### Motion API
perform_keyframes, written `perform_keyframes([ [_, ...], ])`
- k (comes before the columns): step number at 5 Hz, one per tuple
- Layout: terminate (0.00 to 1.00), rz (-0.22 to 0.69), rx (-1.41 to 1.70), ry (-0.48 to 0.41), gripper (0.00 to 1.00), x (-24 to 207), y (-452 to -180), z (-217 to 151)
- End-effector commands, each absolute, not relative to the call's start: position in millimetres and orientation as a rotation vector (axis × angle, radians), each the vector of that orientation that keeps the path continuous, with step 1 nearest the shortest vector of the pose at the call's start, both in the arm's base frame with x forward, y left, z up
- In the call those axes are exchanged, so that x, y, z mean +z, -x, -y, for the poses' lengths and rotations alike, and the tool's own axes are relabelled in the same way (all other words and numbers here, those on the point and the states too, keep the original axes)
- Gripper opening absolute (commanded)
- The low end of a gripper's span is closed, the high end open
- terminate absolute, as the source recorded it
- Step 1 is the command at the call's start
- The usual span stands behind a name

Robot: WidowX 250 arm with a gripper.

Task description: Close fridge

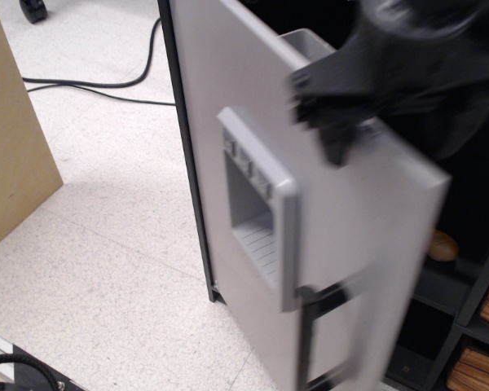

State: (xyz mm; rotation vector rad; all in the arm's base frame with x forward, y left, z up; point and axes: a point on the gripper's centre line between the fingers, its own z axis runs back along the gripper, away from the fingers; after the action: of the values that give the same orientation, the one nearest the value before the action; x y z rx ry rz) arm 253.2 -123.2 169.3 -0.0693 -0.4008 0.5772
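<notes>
The fridge is a black cabinet (184,130) with a large light-grey door (228,90). The door is partly swung shut, its outer face turned toward me. It carries a dispenser recess (257,216) with three buttons and a black bar handle (310,334) low down. My gripper (342,122) is a dark motion-blurred mass at the top right, against the door's upper free edge. Its jaws are too blurred to read. The door hides most of the dark shelves.
A bread roll (442,246) peeks out on a shelf behind the door's right edge. A tan wooden panel (8,138) stands at the left. A black cable (90,85) lies on the speckled floor (106,244). Wooden slats (485,326) are at the far right.
</notes>
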Motion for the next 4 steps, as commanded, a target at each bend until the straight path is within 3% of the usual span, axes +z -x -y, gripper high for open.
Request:
perform_keyframes([
  [1, 0.00, 0.507, 0.447, 0.227, 1.00, 210, -258, 132],
  [2, 0.00, 0.479, 0.318, 0.247, 1.00, 198, -244, 124],
  [4, 0.00, 0.362, 0.035, 0.147, 1.00, 112, -248, 116],
])
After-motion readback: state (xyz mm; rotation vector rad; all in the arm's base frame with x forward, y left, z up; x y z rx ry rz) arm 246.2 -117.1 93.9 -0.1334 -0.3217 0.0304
